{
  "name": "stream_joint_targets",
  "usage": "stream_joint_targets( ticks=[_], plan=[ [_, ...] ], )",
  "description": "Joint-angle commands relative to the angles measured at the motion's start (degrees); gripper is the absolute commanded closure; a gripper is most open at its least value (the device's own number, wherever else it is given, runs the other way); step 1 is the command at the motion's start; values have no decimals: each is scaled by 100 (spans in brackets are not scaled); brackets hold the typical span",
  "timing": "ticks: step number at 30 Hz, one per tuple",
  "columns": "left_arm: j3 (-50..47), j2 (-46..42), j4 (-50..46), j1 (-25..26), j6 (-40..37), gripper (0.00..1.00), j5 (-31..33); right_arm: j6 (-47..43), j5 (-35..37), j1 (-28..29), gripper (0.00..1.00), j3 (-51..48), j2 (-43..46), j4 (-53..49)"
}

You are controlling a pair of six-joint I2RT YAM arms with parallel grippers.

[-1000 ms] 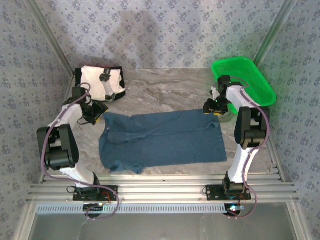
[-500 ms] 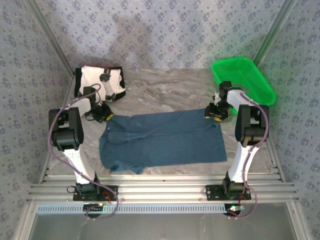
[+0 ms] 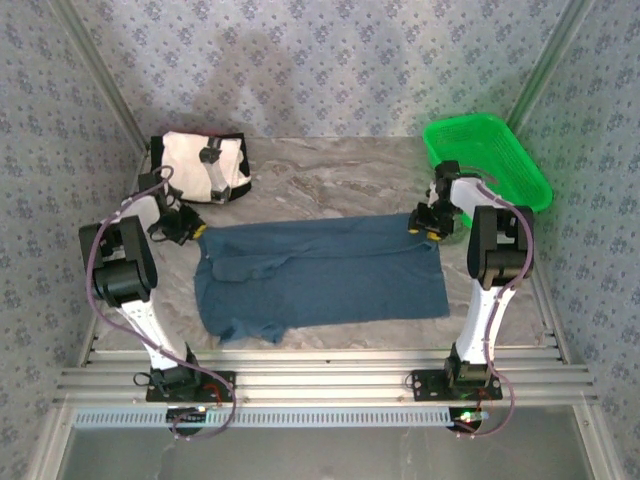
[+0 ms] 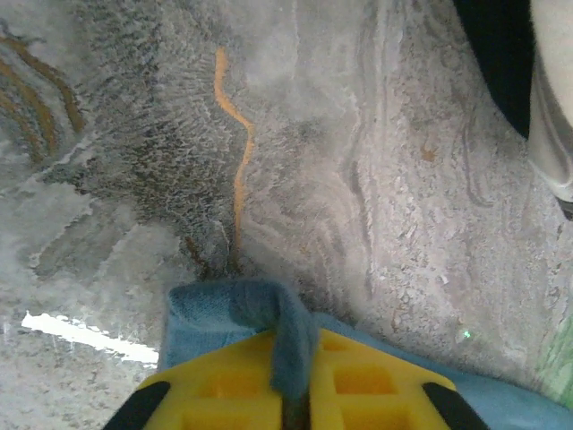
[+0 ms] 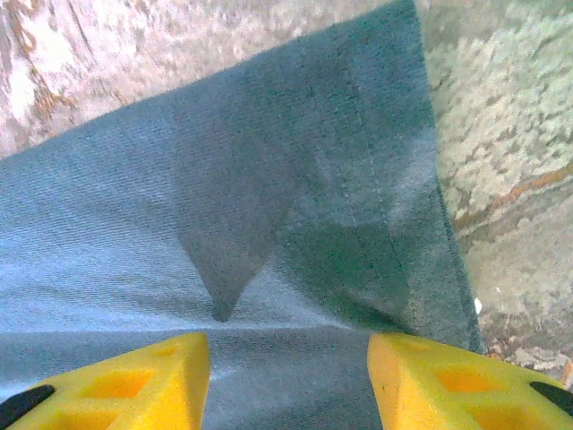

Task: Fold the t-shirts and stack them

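The dark teal-blue t-shirt (image 3: pixel 320 270) lies spread flat mid-table. My left gripper (image 3: pixel 197 230) is at its far left corner, shut on a pinched fold of the blue cloth (image 4: pixel 288 331) that sticks up between the yellow fingers (image 4: pixel 215 381). My right gripper (image 3: pixel 425 222) sits over the shirt's far right corner, its jaws wide apart with flat cloth (image 5: pixel 269 179) beneath them and the hem edge just to the right. The cream-white t-shirt with black edges (image 3: pixel 200 165) lies folded at the far left; its edge (image 4: pixel 551 116) shows past my left fingers.
A bright green plastic basket (image 3: pixel 490 160) stands at the far right corner, close behind my right arm. Patterned walls close in the table on three sides. Marbled tabletop (image 3: pixel 330 185) lies bare between the white shirt and the basket.
My left gripper has shut on the blue shirt's far left corner and drawn it slightly left, stretching that edge straighter. The right gripper has barely moved.
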State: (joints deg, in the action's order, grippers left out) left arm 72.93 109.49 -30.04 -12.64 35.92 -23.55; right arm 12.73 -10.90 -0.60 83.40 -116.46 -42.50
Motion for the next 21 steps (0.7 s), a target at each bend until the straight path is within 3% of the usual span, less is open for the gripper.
stream_joint_targets(
  ticks=[1, 6, 9, 14, 18, 21],
  plan=[
    [139, -321, 143, -68, -109, 80, -3, 186, 249, -91, 45, -139, 275, 396],
    [536, -755, -240, -68, -161, 64, 71, -30, -104, -157, 42, -128, 903, 248],
    [566, -1195, -380, 36, -95, 60, 101, -186, -206, -166, 41, -98, 1158, -166],
    [240, -1964, -588, 672, -149, 53, 149, 449, -670, -297, 39, -591, 1726, -549],
    [-445, -2527, -293, 1248, -47, 52, 187, 1651, -1551, -432, 38, -1856, 2365, 530],
    [-1083, -2829, 91, 1590, 100, 51, 177, 2445, -1676, -397, 38, -2592, 2557, 1584]
  ],
)
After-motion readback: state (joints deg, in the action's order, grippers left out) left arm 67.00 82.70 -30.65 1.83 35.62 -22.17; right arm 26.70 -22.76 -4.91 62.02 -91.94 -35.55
